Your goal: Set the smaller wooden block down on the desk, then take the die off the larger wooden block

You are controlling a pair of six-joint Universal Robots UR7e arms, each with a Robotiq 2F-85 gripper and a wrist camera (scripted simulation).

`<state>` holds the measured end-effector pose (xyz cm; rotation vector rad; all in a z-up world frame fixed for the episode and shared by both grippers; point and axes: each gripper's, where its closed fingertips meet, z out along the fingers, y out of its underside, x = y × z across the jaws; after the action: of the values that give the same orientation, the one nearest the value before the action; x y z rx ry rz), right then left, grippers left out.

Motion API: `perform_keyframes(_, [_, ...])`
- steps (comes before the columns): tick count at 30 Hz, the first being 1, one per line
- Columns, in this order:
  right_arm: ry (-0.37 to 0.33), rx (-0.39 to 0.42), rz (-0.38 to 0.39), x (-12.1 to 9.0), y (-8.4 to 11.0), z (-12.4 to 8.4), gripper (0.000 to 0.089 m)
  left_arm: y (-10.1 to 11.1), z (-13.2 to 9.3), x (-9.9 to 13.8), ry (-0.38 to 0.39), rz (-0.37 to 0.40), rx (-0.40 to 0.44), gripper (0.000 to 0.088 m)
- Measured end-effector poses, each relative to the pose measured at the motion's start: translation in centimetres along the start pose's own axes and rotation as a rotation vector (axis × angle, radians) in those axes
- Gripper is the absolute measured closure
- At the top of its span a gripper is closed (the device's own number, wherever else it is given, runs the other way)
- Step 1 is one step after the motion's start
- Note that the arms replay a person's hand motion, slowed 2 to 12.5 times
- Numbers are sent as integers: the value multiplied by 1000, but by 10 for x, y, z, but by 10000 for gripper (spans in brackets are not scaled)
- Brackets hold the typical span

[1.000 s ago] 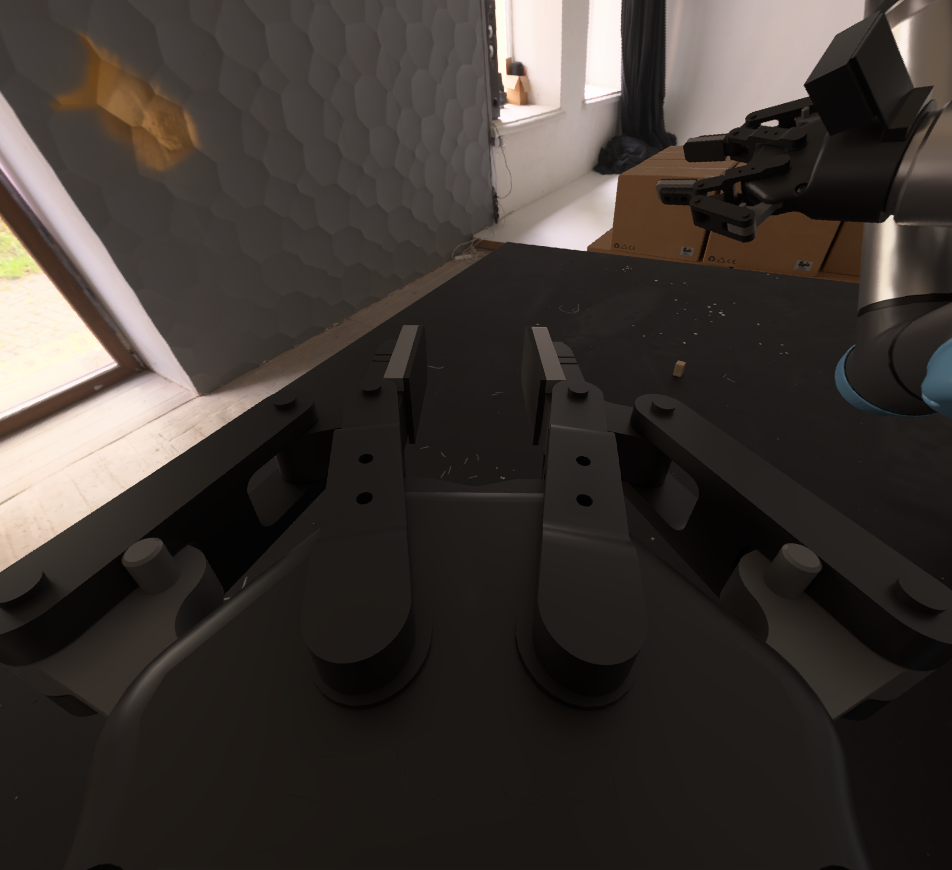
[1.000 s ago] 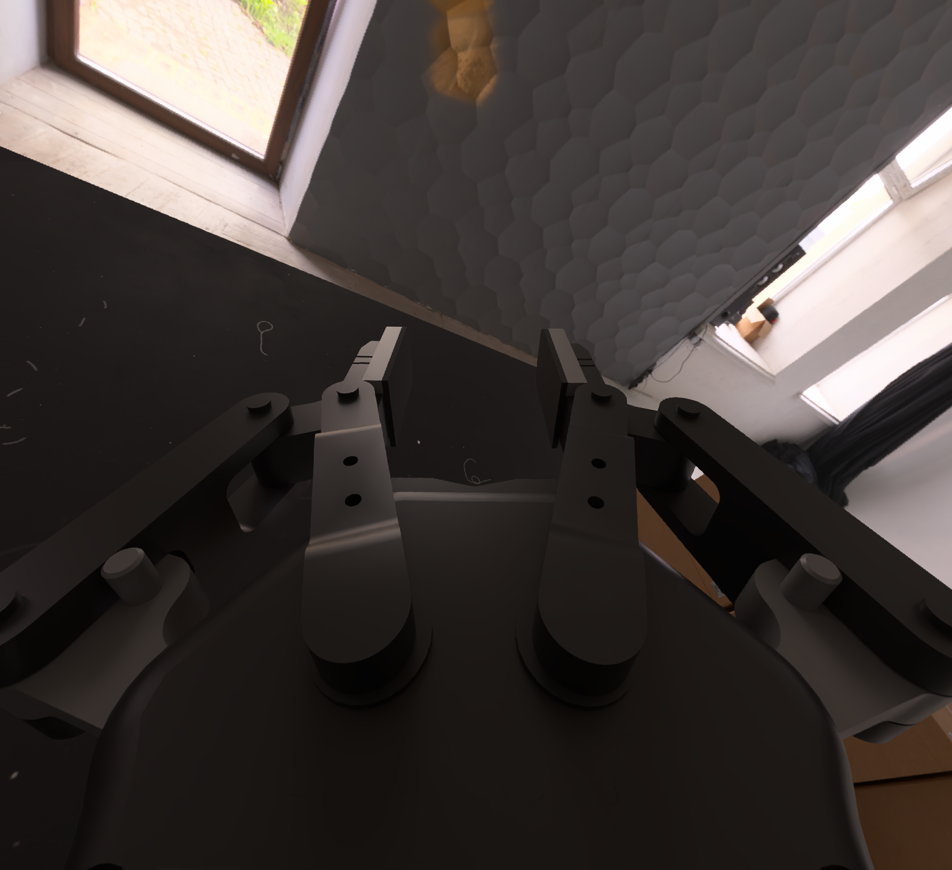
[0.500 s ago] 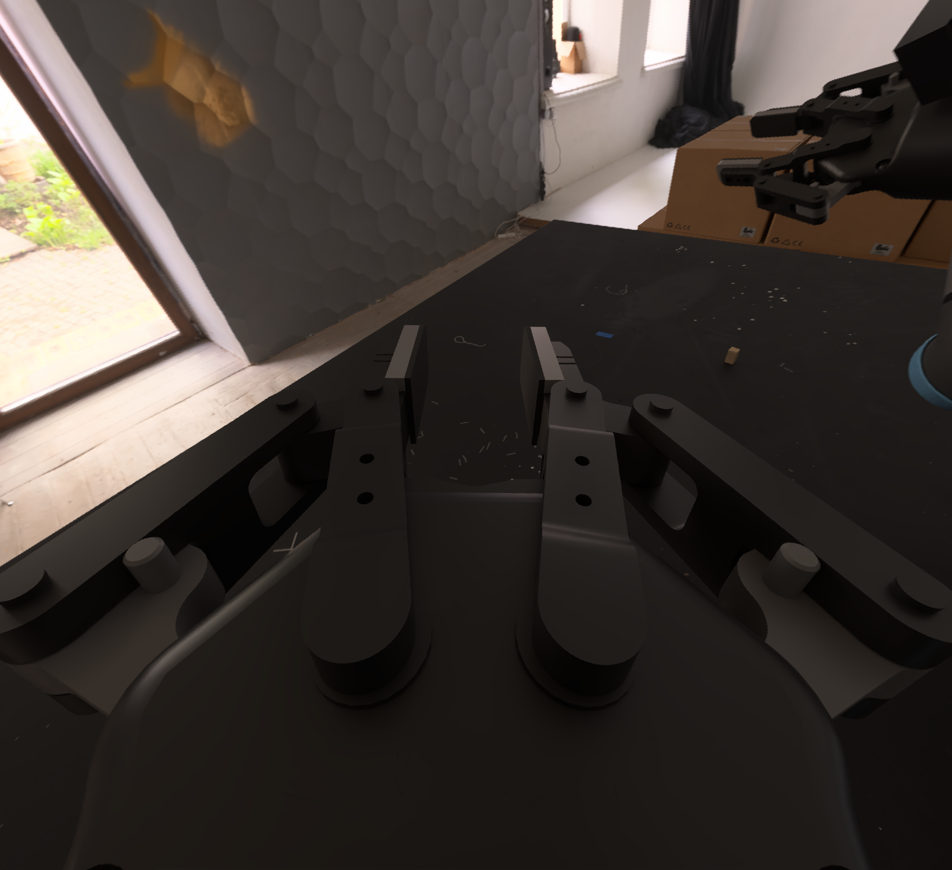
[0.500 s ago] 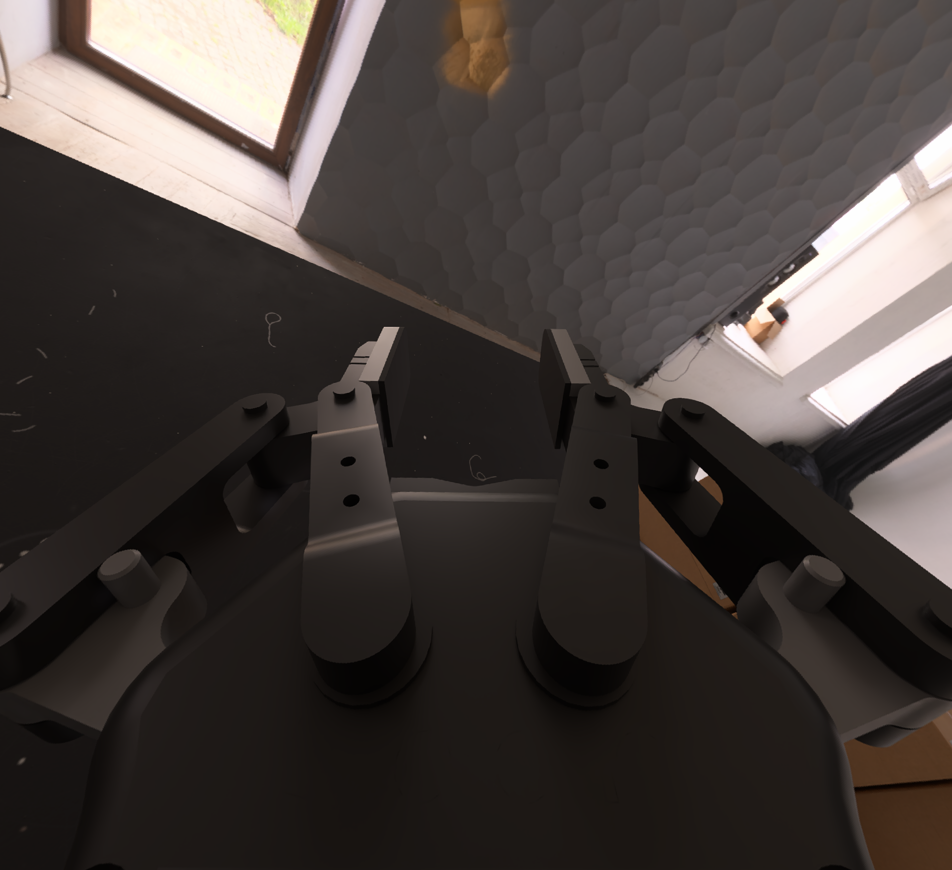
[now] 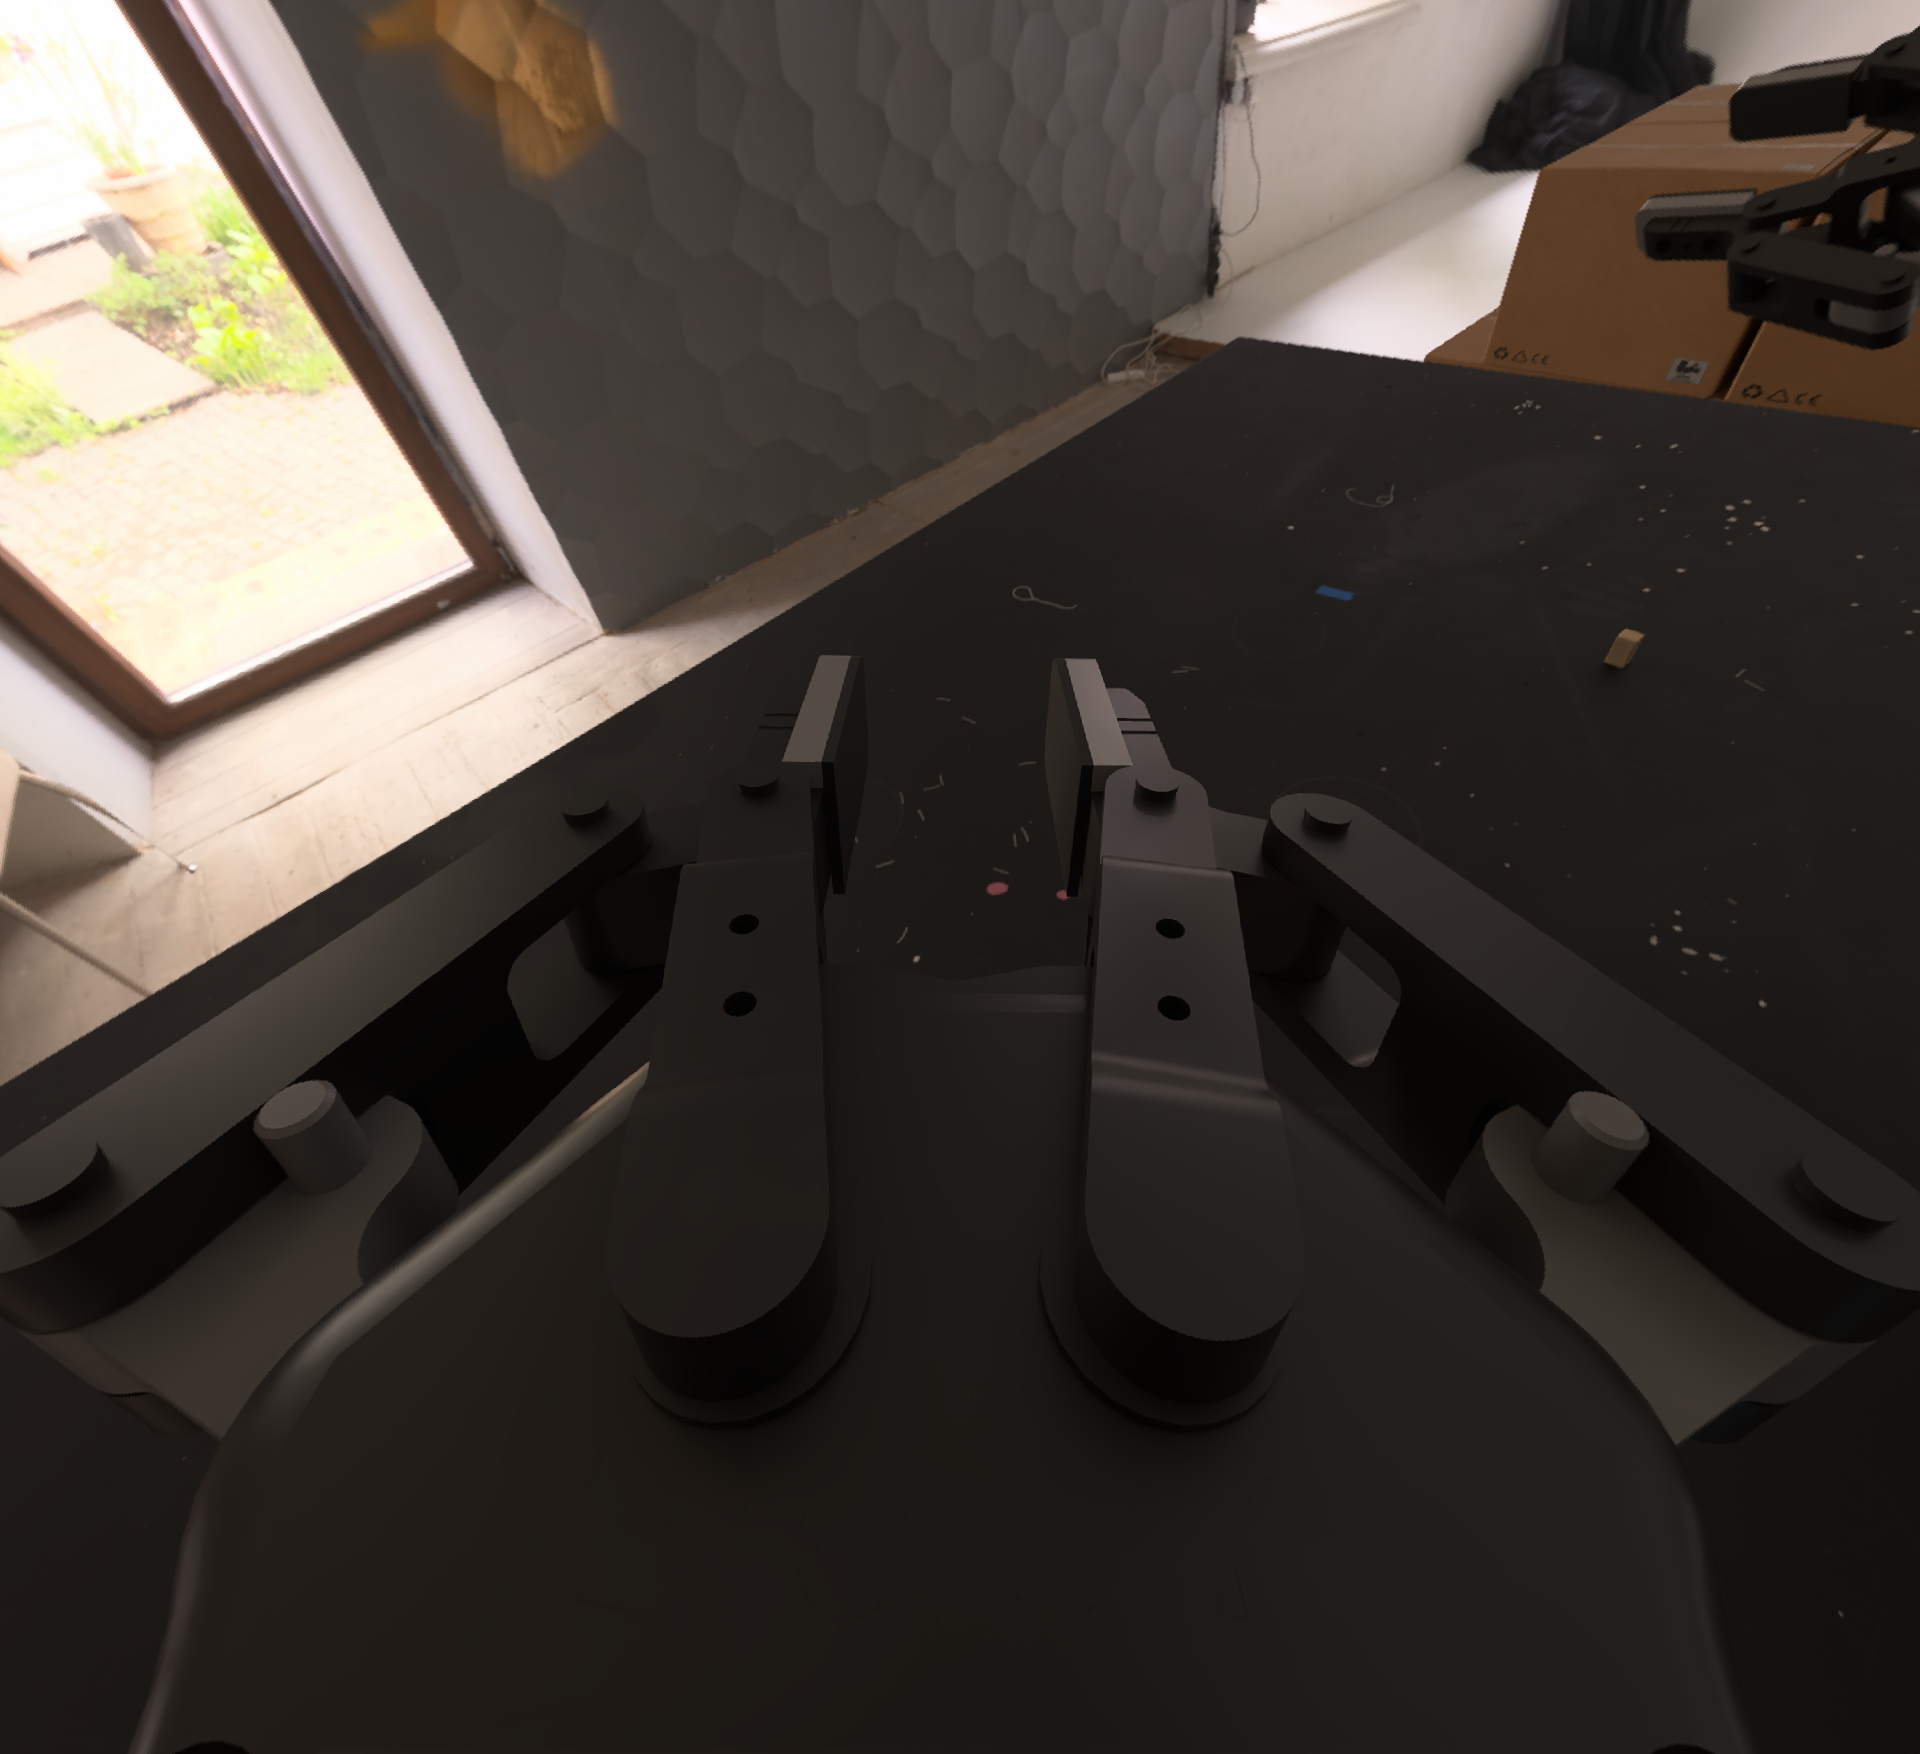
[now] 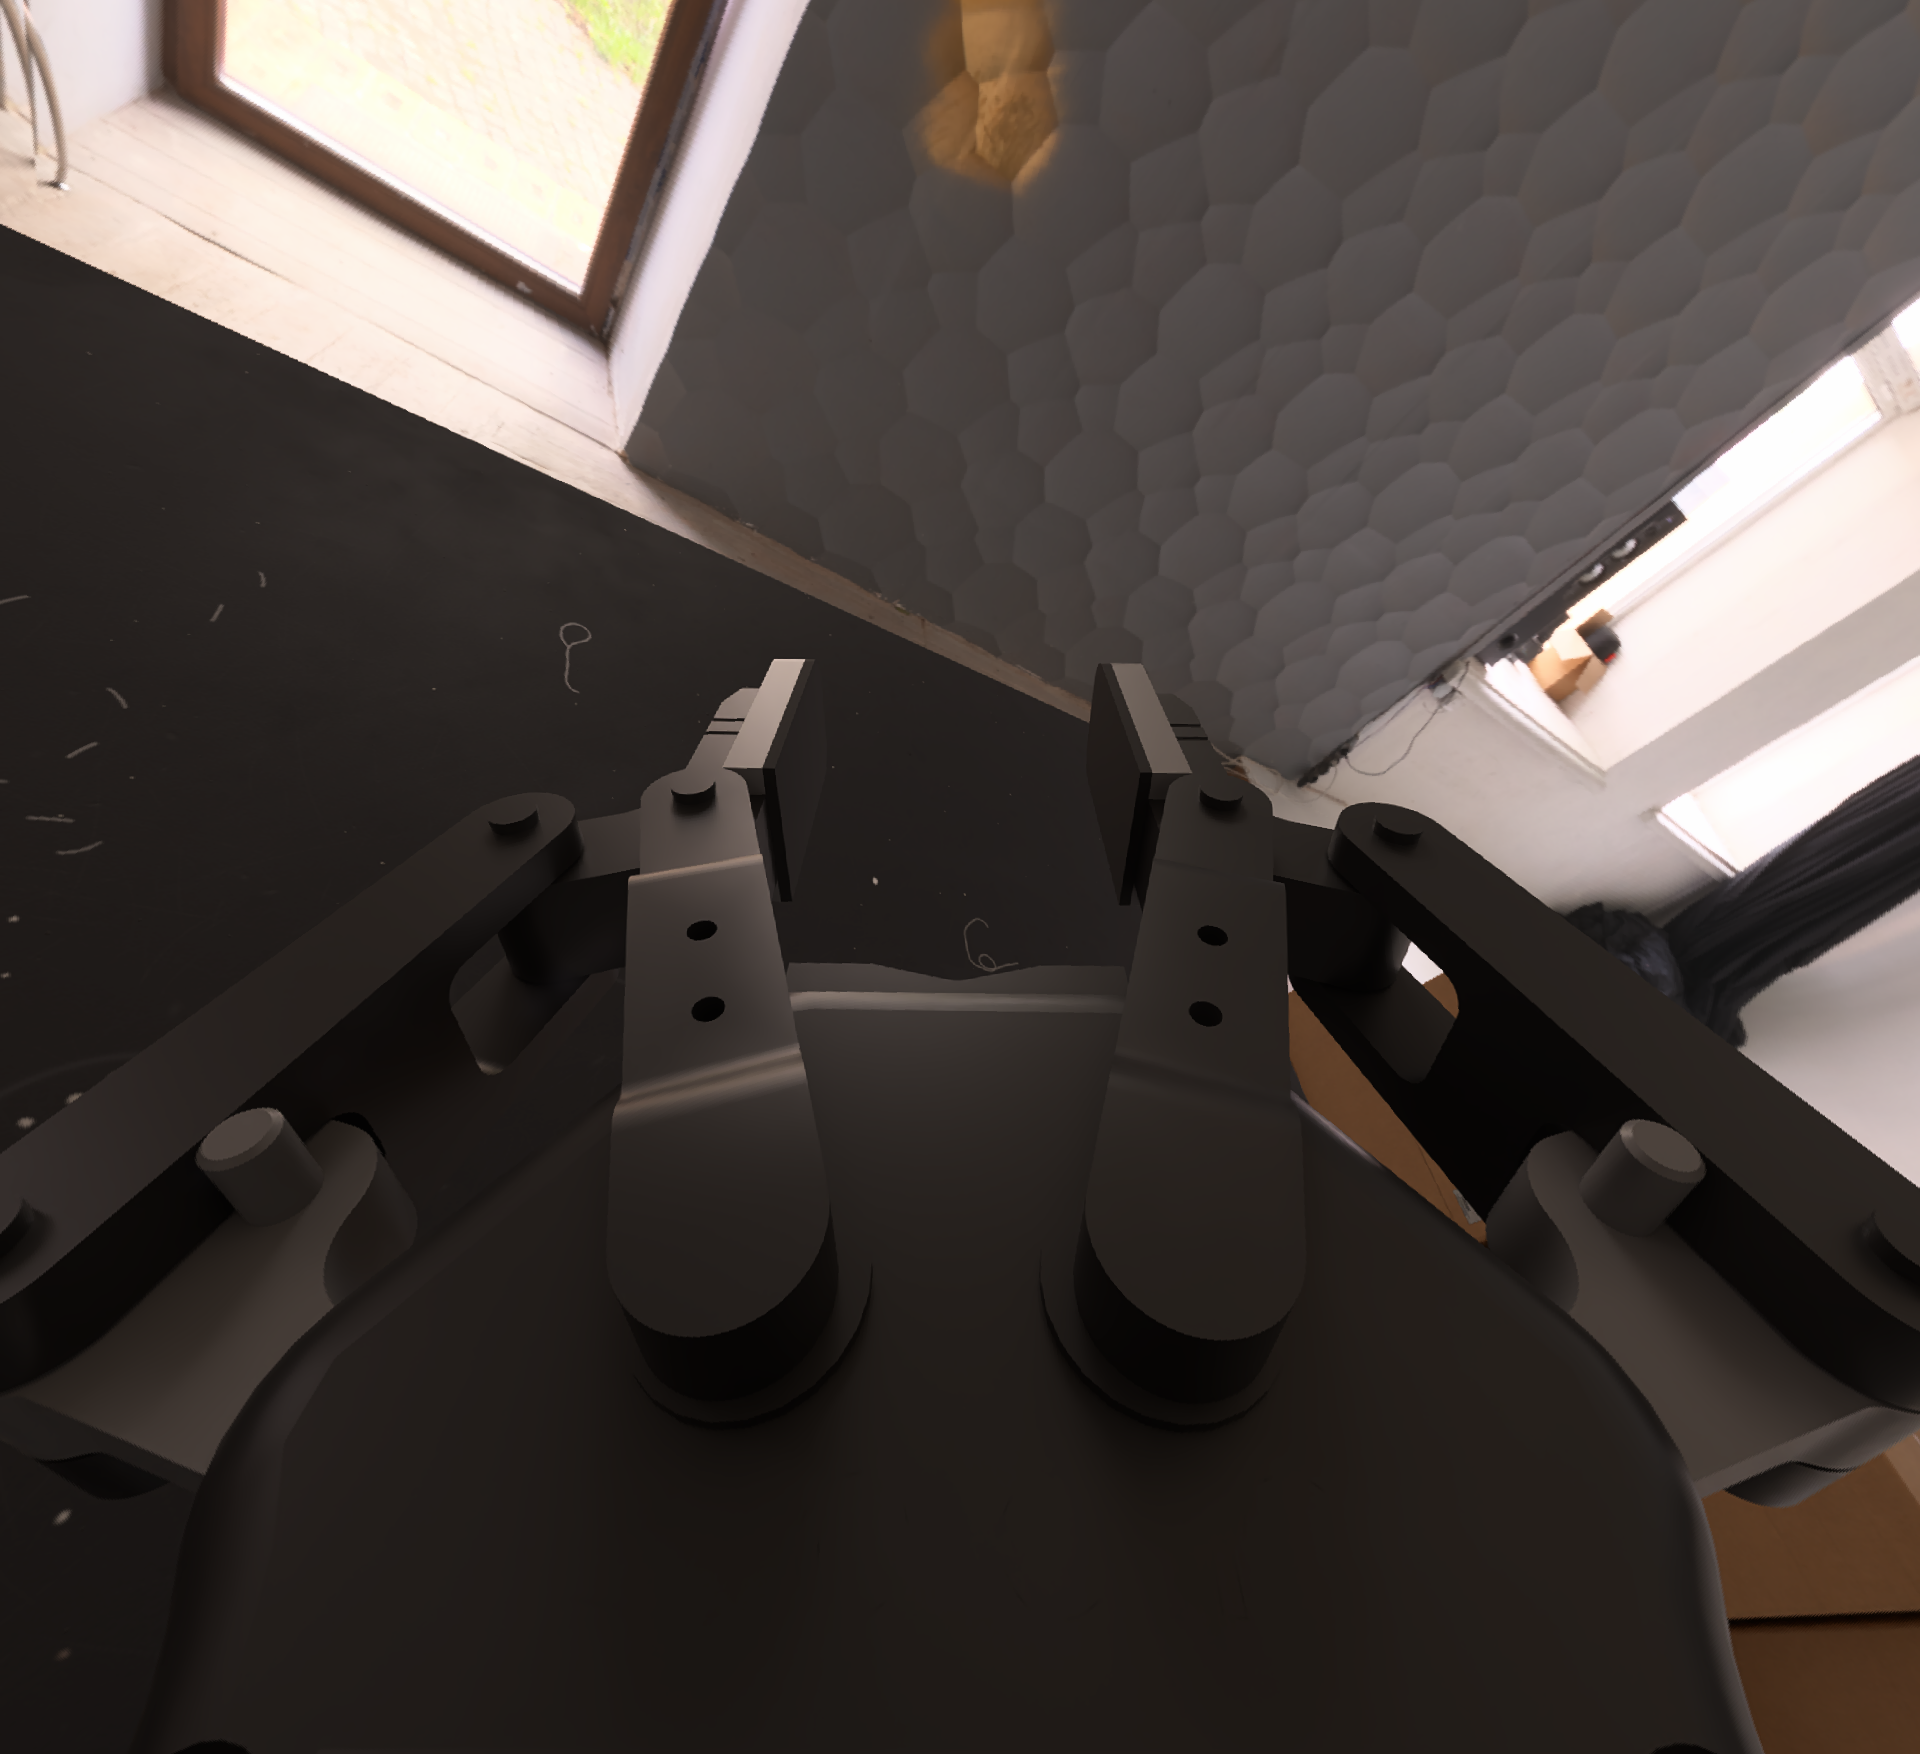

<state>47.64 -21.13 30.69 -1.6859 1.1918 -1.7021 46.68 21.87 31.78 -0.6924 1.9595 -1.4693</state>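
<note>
My left gripper (image 5: 951, 748) is open and empty, hovering over the dark desk (image 5: 1351, 873). A small tan wooden piece (image 5: 1623, 648) lies on the desk to its far right, well apart from the fingers. My right gripper (image 6: 951, 738) is open and empty above the desk's far edge, pointing toward the grey wall. It also shows in the left wrist view (image 5: 1704, 177) at the upper right, high above the desk. No die and no larger wooden block are in either view.
A grey honeycomb wall (image 5: 883, 198) with an orange patch stands beyond the desk. A glass door (image 5: 156, 354) is at the left. Cardboard boxes (image 5: 1621, 270) sit past the far right corner. A small blue mark (image 5: 1333, 594) and white specks lie on the desk.
The left wrist view has swung left and back: more of the door has come into sight and the right gripper has slid to the right edge. The right view has shifted slightly. Both grippers stay open.
</note>
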Motion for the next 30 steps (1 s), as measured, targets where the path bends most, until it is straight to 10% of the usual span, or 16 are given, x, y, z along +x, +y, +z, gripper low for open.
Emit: perform_keyframes(30, [-106,21,31,-17,-4,2,435,69,-18,-53,-177,-46,-320,600])
